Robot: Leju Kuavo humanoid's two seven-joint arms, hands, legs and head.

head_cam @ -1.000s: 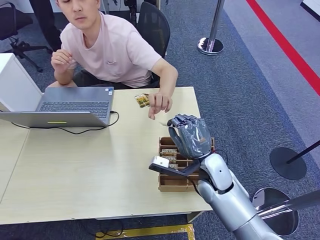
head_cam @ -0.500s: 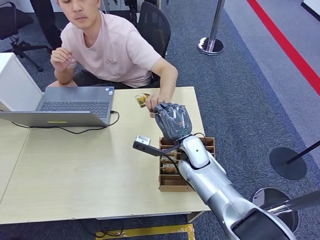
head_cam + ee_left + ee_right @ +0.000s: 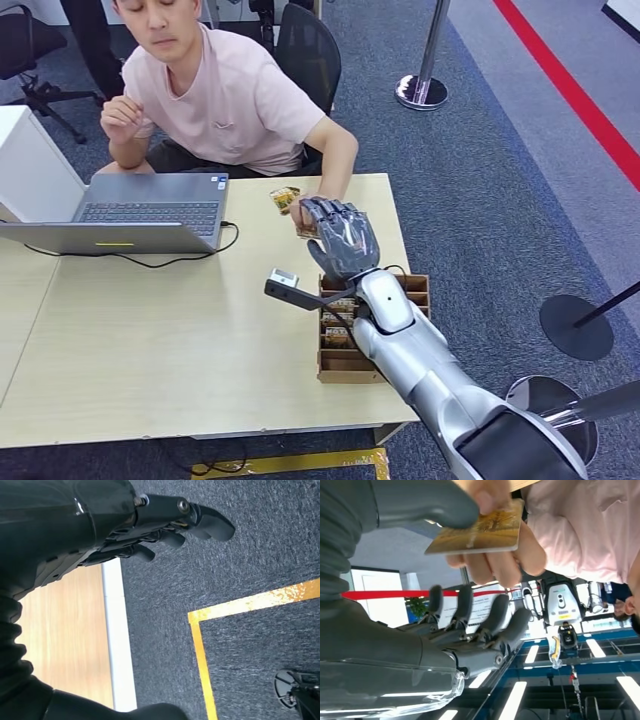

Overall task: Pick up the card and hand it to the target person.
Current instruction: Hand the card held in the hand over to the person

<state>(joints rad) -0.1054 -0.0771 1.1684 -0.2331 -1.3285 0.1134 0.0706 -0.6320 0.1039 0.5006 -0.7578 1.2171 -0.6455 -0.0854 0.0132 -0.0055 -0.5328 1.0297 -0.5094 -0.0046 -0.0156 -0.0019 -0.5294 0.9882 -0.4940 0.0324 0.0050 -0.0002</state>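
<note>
Card, gold and rectangular (image 3: pixel 478 530), is being pinched by the person's fingers (image 3: pixel 497 567) beside the thumb of the right hand (image 3: pixel 343 238), whose fingers are being held spread, empty. Its long axis is lying across those fingers.

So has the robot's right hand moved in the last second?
Yes. The right hand has moved away from over the wooden card box, across the table toward the person's hand, which now grips the card.
</note>
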